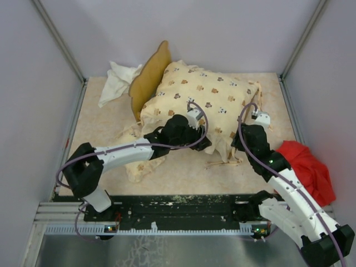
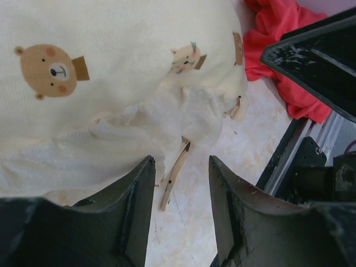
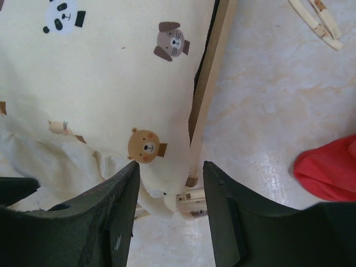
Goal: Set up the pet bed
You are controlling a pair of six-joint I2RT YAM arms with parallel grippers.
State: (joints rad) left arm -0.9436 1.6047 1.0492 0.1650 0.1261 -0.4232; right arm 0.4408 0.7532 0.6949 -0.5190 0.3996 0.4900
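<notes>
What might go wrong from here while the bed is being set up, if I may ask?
The loose tie lies below the open left hand; closing might snag it and drag the cushion. The cushion overlaps the wooden frame rail near the right hand, so a tug may leave it crooked. The red cloth sits beside the right arm and might get swept.

You're working in a robot test cell, not a home. Plain pale walls [image 1: 222, 33] box the table [image 1: 183, 172] in on three sides, joined at the corners by bare metal posts [image 1: 58, 36]. An aluminium rail [image 1: 55, 214] runs along the near edge, and the left arm [image 1: 122, 151] and right arm [image 1: 295, 194] are bolted there, with purple cables [image 1: 204, 123] looped along them. The animal-print cushion [image 1: 206, 94] and red cloth [image 1: 308, 167] are among the few homely things, lying on a marble-patterned top.
</notes>
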